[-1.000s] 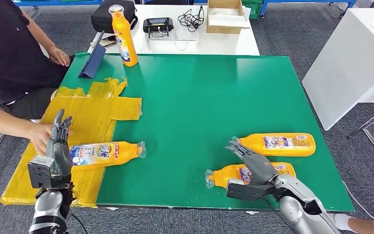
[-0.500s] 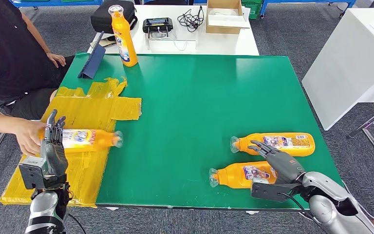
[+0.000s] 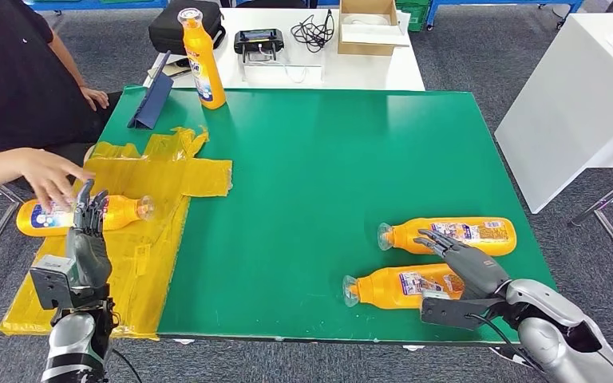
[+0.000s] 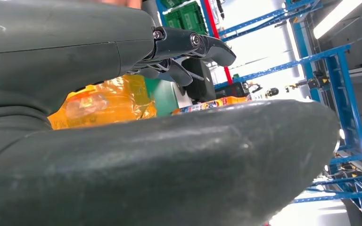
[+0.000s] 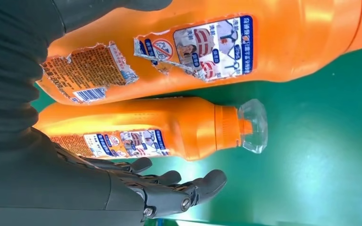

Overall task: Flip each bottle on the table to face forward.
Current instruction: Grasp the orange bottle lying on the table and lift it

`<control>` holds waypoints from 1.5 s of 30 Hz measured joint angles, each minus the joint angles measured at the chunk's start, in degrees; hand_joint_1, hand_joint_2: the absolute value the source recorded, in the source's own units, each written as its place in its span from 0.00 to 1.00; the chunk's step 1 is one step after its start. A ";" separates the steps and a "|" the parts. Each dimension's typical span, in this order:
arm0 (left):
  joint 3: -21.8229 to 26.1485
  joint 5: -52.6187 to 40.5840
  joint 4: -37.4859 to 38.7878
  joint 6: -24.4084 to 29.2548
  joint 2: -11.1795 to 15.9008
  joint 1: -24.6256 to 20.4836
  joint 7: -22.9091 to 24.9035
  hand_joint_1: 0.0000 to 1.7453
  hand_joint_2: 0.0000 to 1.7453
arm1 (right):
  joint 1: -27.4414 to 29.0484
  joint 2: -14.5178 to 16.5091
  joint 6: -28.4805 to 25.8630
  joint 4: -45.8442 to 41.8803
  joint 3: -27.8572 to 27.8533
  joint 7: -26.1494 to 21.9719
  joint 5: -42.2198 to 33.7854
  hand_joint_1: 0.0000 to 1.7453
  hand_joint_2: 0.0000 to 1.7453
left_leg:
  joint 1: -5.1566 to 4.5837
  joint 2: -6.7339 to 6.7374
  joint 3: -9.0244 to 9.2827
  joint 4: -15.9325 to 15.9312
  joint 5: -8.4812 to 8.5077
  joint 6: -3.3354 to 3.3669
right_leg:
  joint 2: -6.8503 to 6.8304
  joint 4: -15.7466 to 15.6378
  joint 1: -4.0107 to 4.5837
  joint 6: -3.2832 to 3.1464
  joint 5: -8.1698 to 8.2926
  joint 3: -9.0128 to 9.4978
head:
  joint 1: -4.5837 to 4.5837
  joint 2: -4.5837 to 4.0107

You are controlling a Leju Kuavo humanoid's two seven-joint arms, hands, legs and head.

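Two orange bottles lie on their sides at the front right of the green table (image 3: pixel 327 159), caps pointing left. The near bottle (image 3: pixel 395 287) and the far bottle (image 3: pixel 455 234) both show small-print labels. My right hand (image 3: pixel 464 267) is over the near bottle's base end, fingers spread, holding nothing. The right wrist view shows both bottles (image 5: pixel 207 52) (image 5: pixel 169 129) beside my empty fingers (image 5: pixel 184 188). A third bottle (image 3: pixel 56 217) lies on the yellow sheet (image 3: pixel 152 183) under a person's hand (image 3: pixel 48 171). My left hand (image 3: pixel 88 235) stands upright and empty beside it. A fourth bottle (image 3: pixel 202 60) stands upright at the back left.
A person in black sits at the table's left edge. A dark blue folder (image 3: pixel 152 100) lies at the back left corner. Behind is a white table (image 3: pixel 383 68) with a black bag, a device, cables and a cardboard box. Another white table (image 3: pixel 583 104) stands to the right.
The person has slid the left bottle further left across the yellow sheet, past my left hand. My right hand has drawn back to the right along the near bottle.
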 joint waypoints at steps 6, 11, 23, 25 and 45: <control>0.01 0.12 0.10 -0.31 0.00 -0.43 0.00 0.00 0.00 | -2.25 -3.65 4.45 -0.01 2.08 2.37 -3.47 0.00 1.00 | 0.00 0.00 0.00 0.00 0.00 0.00 | 0.00 0.00 -0.01 0.00 0.00 0.00 | 0.00 0.00; -0.04 0.75 0.34 -0.96 -0.01 -1.10 0.00 0.00 0.00 | -4.35 -9.05 7.95 -0.34 5.02 4.45 -6.65 0.00 1.00 | -0.03 -0.05 0.00 0.01 0.00 0.00 | -0.06 0.00 -0.07 0.00 0.00 0.00 | 0.01 0.00; -2.01 0.64 0.63 -0.98 -0.16 -1.80 0.00 0.00 0.00 | -2.82 -13.43 6.47 -0.35 10.71 7.65 -5.96 0.00 1.00 | -0.01 0.01 0.02 0.01 -0.01 0.00 | 0.00 -0.02 -0.08 0.00 0.00 -0.04 | -0.02 0.00; -2.31 0.69 0.63 -0.98 -0.17 -1.87 0.00 0.00 0.00 | -2.81 -13.63 6.33 -0.33 11.14 7.68 -5.78 0.00 1.00 | -0.01 0.01 0.05 0.01 -0.01 0.00 | 0.00 -0.02 -0.08 0.00 0.00 -0.04 | -0.01 0.00; -7.63 -0.32 1.49 -0.09 -2.48 -5.87 0.00 0.00 0.00 | -8.75 18.28 -13.86 34.96 12.10 5.74 19.92 0.00 1.00 | 1.76 3.05 3.23 -0.17 -1.75 -0.32 | 3.03 -0.88 1.51 -0.91 -0.12 2.16 | 0.14 0.00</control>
